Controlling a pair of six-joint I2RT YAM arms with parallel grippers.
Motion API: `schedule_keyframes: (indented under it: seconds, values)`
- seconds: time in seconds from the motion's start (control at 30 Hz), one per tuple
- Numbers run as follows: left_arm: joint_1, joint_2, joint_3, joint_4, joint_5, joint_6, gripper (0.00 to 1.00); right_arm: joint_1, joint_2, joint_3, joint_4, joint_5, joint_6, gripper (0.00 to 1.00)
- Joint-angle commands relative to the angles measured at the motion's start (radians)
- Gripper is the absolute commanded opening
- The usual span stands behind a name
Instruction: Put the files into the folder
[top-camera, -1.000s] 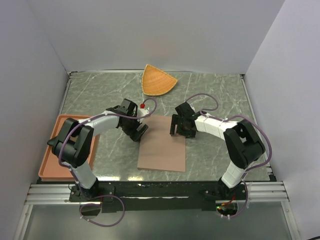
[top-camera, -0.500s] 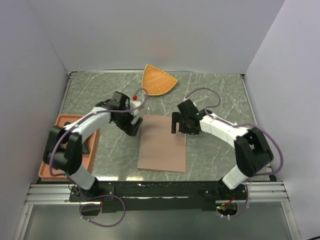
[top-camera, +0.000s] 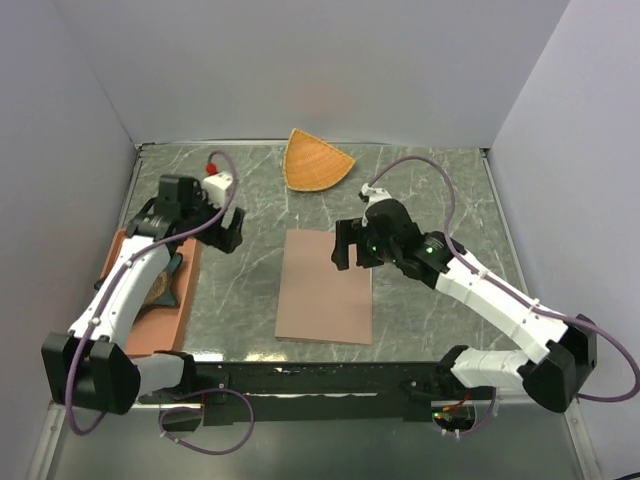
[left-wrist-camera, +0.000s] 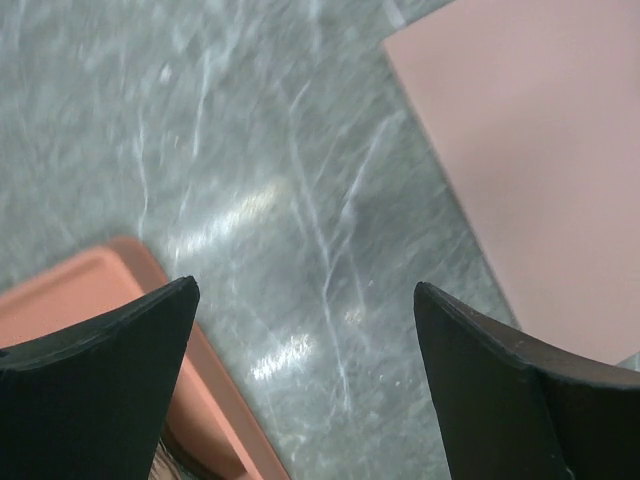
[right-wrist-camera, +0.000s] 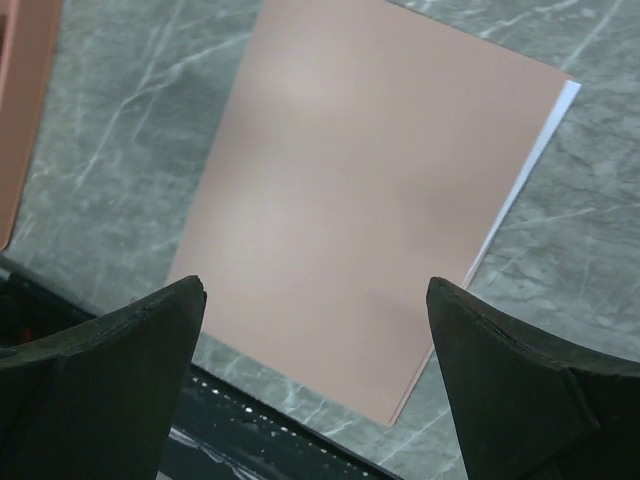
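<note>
folder (right-wrist-camera: 340, 210) lies closed; files (right-wrist-camera: 560, 110) show a white edge beside it.

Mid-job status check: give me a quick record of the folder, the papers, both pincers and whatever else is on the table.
folder: closed, flat at the middle of the table
paper: white edge showing along one folder side, rest hidden
left pincer: open, empty, above bare table between tray and folder
right pincer: open, empty, above the folder
tray: left table edge
dish: far side, orange, fan-shaped

No legible text or markings anywhere
</note>
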Motion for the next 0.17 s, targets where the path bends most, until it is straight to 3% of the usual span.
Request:
schedule_keyframes:
  seconds: [0.0,0.13]
  values:
    - [0.113,-0.129,-0.114,0.034,0.050,-0.019,0.96,0.062,-0.083,-0.042,-0.020,0.039,0.016,0.99]
    - [0.149,-0.146,-0.127,0.014,0.063,-0.018,0.96,0.066,-0.156,-0.086,-0.023,0.053,0.037,1.00]
